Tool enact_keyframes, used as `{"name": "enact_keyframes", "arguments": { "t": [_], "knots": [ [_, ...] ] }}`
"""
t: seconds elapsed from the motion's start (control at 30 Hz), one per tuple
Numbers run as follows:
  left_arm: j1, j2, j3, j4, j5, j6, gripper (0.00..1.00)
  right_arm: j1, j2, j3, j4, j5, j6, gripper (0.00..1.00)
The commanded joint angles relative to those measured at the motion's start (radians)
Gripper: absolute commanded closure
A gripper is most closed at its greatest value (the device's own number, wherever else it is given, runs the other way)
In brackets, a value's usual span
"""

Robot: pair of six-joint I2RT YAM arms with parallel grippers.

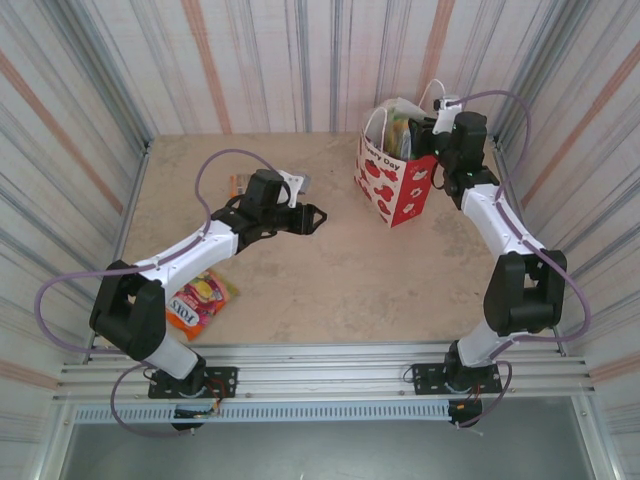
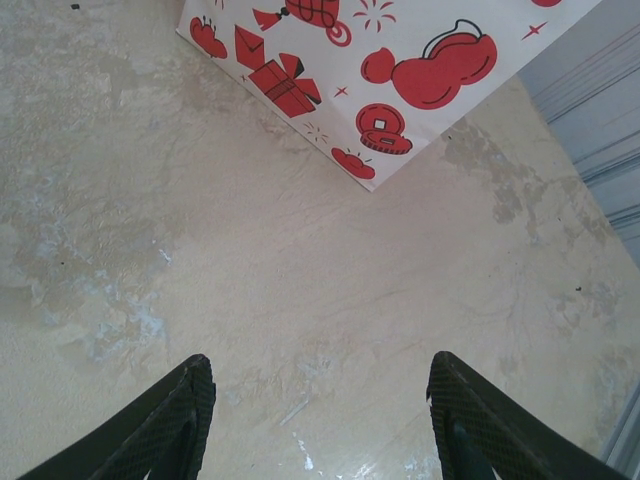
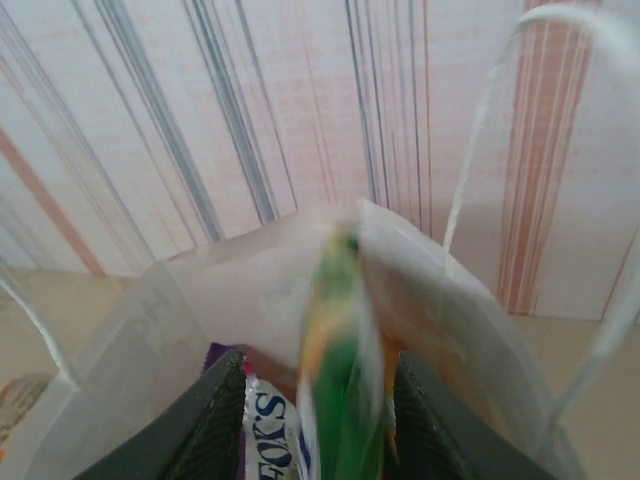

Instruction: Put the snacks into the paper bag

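One pale, mottled desk [image 1: 330, 280] carries everything. Two white-and-black arms stand at its near edge: the left arm [image 1: 190, 260] reaches toward the middle, and the right arm [image 1: 500, 225] reaches to the far right.

One paper bag [image 1: 392, 185], white with red figures, stands upright at the far right of the desk. Its mouth faces up, its rope handles are raised, and one bottom corner is turned toward the near edge.

I count five packets. A green-and-yellow packet [image 3: 345, 400] stands on edge in the bag's mouth with its long axis up and down; it is blurred. Lower in the bag are a white "FOX'S" packet [image 3: 268, 425] and a sliver of a purple packet [image 3: 218, 357]. A red-and-yellow packet [image 1: 203, 298] lies flat on the desk at the near left, its long axis slanting from near left to far right, partly behind the left arm. An orange packet [image 1: 237, 185] peeps out past the left wrist, mostly hidden.

The left fingers [image 2: 185, 410] are partly spread over bare desk just short of the bag's corner and hold nothing. The right fingers [image 3: 215, 420] are over the bag's mouth, partly spread. The green-and-yellow packet stands between them, with a gap on its left side; whether it touches the other finger I cannot tell.
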Motion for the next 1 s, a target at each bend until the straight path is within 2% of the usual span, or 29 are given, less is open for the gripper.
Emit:
{"name": "enact_keyframes", "arguments": {
  "t": [0.0,0.27,0.37,0.5,0.6,0.73,0.97],
  "knots": [
    [0.01,-0.009,0.033,-0.042,0.0,0.02,0.39,0.008,-0.072,0.008,0.003,0.023,-0.026,0.56],
    [0.015,-0.062,0.048,-0.164,-0.012,-0.023,0.39,0.083,-0.293,-0.121,-0.128,0.055,-0.062,0.53],
    [0.021,-0.079,0.066,-0.263,-0.031,-0.061,0.39,0.162,-0.384,-0.185,-0.207,0.066,-0.049,0.51],
    [0.043,-0.108,0.069,-0.395,-0.068,-0.112,0.38,0.319,-0.479,-0.273,-0.295,0.143,0.014,0.5],
    [0.102,-0.137,0.03,-0.407,-0.042,-0.15,0.38,0.441,-0.524,-0.342,-0.311,0.201,0.081,0.49],
    [0.235,-0.162,-0.027,-0.365,0.026,-0.205,0.4,0.59,-0.54,-0.434,-0.259,0.286,0.17,0.49],
    [0.408,-0.096,-0.038,-0.322,0.038,-0.205,0.43,0.761,-0.429,-0.485,-0.144,0.337,0.274,0.49]
  ]
}}
